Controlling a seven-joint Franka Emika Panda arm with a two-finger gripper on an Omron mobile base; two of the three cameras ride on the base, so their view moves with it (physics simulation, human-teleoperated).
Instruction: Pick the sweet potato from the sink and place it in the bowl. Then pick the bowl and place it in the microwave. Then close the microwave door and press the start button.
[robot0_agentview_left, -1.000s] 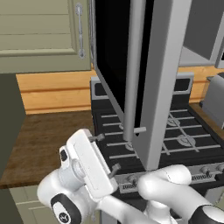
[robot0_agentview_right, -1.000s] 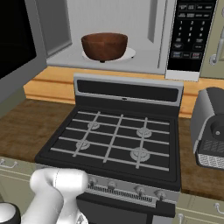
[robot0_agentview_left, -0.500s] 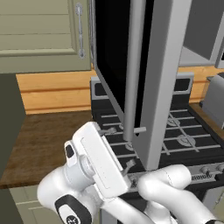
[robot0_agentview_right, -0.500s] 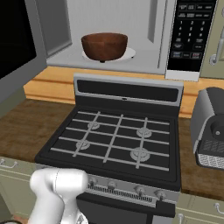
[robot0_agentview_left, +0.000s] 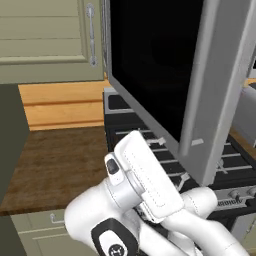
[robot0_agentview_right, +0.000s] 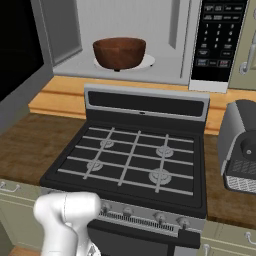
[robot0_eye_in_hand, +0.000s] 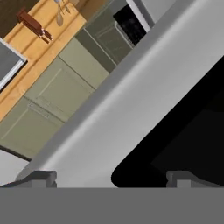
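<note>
The dark reddish-brown bowl (robot0_agentview_right: 120, 52) stands inside the open microwave (robot0_agentview_right: 167, 72), whose black keypad panel (robot0_agentview_right: 215, 40) is to its right. The sweet potato is hidden and the sink is out of view. The microwave door (robot0_agentview_left: 150, 65) hangs open to the left, with its silver frame edge toward me. In the hand view my gripper (robot0_eye_in_hand: 111, 177) is open. Its two tips are spread wide, right up against the door's silver frame (robot0_eye_in_hand: 109, 118) and black glass (robot0_eye_in_hand: 188, 127). Nothing is between the fingers. My white forearm (robot0_agentview_left: 145, 182) reaches up under the door.
The black gas stove (robot0_agentview_right: 130, 160) sits directly below the microwave. A grey coffee machine stands on the wooden counter at the right. To the left are more counter (robot0_agentview_left: 55, 165) and a green wall cabinet (robot0_agentview_left: 45, 35).
My forearm has swung up and right toward the door. In the left base view the door's free edge has shifted to the right. The bowl has not moved.
</note>
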